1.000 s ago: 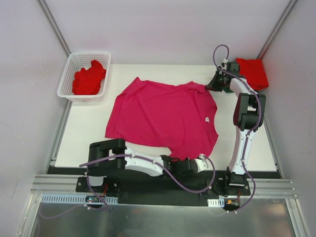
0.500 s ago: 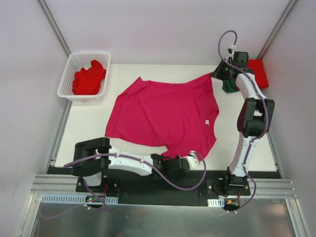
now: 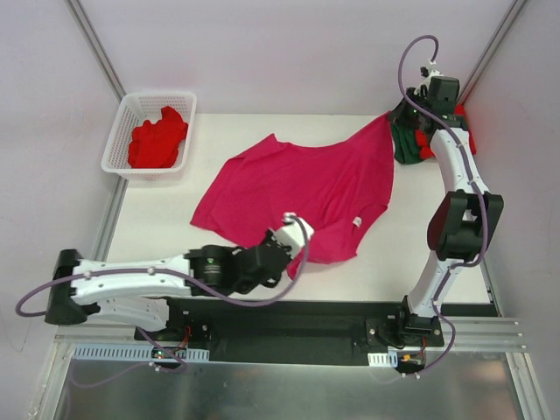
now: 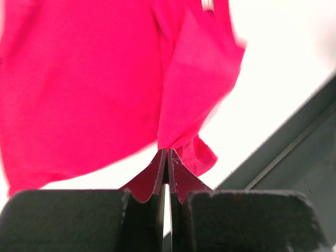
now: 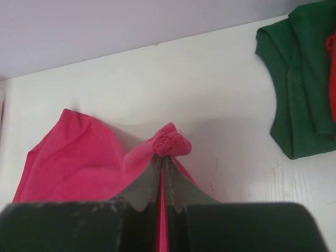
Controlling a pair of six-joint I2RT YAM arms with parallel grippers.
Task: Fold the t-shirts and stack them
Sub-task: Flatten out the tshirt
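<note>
From above, the magenta-pink t-shirt [image 3: 306, 184] no longer lies flat as it did a second ago. Its far right corner is now drawn up and back by the right jaws, which have travelled into the far right corner. Its near hem has been pulled leftward and inward by the left jaws. The left arm [image 3: 131, 280] has swung wide to the left, and the right arm [image 3: 459, 175] is now bent, its elbow bowed out to the right. Just to the right of the right jaws lies a green t-shirt [image 3: 405, 147] touching a folded red t-shirt [image 3: 427, 147], which the arm partly hides. Far left of both jaws, a white basket [image 3: 118, 144] holds a crumpled red t-shirt [image 3: 159, 138]. The counter [image 3: 157, 227] is white, with pale lilac-grey walls [image 3: 289, 52] on three sides. A small white label [image 3: 357, 222] sits on the pink cloth just right of the left jaws.

In the left wrist view, the left jaws are pressed together, pinching a pink fold. The shirt spreads beyond them over the white counter, and the label [image 4: 208, 4] is too blurred to read.

In the right wrist view, the right jaws are clamped tight on a bunched knot of pink cloth. The rest of the shirt trails left, and the green t-shirt lies beyond them to the right.
</note>
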